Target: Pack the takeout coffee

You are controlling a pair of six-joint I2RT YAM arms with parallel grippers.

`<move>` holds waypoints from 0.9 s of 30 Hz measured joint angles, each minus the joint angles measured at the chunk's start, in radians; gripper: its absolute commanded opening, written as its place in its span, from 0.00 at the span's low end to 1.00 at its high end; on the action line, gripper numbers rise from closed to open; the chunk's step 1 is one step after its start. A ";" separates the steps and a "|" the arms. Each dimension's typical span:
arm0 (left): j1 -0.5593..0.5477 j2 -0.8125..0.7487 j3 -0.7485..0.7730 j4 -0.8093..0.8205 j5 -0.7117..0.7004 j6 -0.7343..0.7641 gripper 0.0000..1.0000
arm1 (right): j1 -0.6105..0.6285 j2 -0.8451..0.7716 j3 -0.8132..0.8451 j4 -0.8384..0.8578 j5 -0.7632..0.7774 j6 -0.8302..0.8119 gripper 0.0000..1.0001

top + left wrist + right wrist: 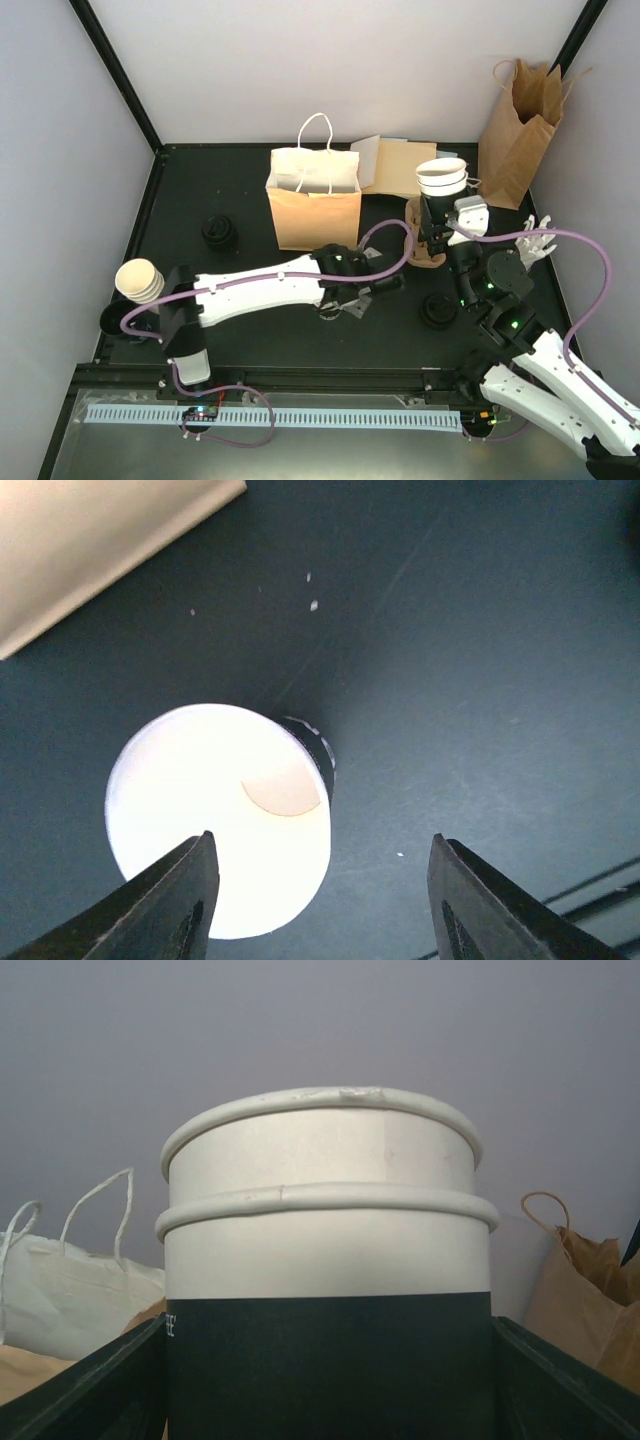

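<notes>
Open table [280, 340] lies around the left gripper [322, 865], with the white-handled bag [313, 200] just behind. Left arm stretched low across the middle, jaws spread. The open coffee cup [220, 820] sits beneath them, nearer one finger, mouth-up as far as we can tell. Right gripper [328, 1360] clamps stacked cups [325, 1220] aloft

A white-handled kraft bag [313, 210] stands left of a taller brown bag [515, 140].

Back centre of desk [260, 335], upright bag [313, 212]; second bag [517, 130] far right. Left of the first, lids [219, 233]; cup stack [140, 281] at left edge. Nested cups [441, 178] between jaws of right gripper [330, 1385]; upright open cup [215, 820] below left gripper [322, 880].
</notes>
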 measured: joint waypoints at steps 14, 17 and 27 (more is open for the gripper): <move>0.117 -0.399 0.002 -0.009 0.083 0.045 0.87 | -0.001 -0.005 0.012 -0.033 -0.177 -0.013 0.83; 0.245 -0.536 -0.101 0.043 0.158 0.077 0.93 | -0.001 -0.003 0.011 -0.029 -0.278 -0.020 0.83; 0.672 -0.875 -0.195 0.134 0.531 0.155 0.99 | 0.003 0.081 0.011 -0.012 -0.624 -0.041 0.79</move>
